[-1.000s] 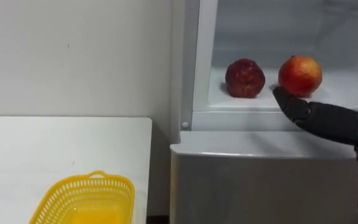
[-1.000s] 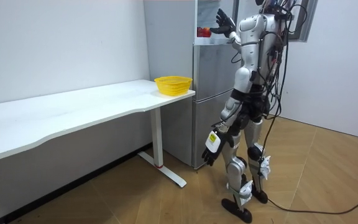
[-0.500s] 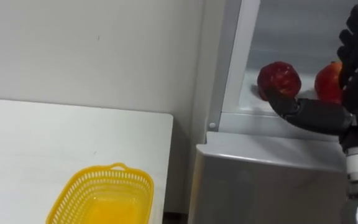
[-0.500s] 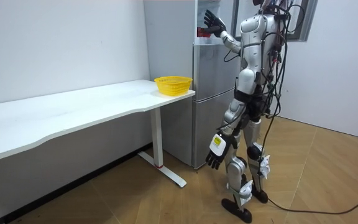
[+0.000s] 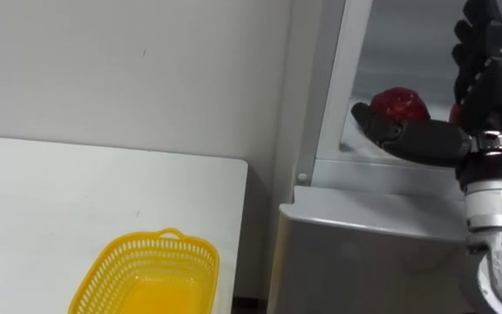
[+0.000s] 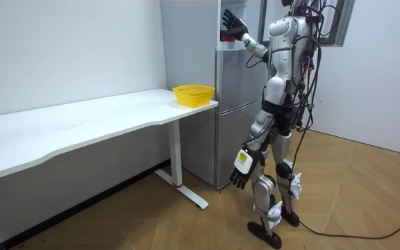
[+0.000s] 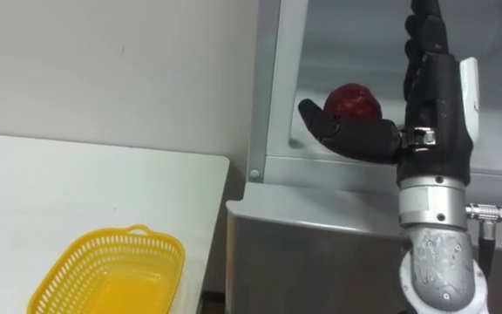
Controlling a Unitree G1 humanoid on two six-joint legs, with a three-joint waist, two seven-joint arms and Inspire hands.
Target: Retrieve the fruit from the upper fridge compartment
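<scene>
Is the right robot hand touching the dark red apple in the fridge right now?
Cannot tell. In both eye views the thumb of the right robot hand overlaps the dark red apple, hiding any gap.

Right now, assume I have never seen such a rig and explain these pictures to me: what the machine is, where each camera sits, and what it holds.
This is a humanoid robot standing on two legs at a fridge. The room view comes from a camera standing a few metres off. The two eye views come from cameras in its head, side by side, looking at the work. Its right hand is up in the open upper compartment, fingers straight, thumb stretched in front of a dark red fruit; it grips nothing. Its left hand hangs open beside its thigh. On the white table next to the fridge stands a yellow basket.
</scene>
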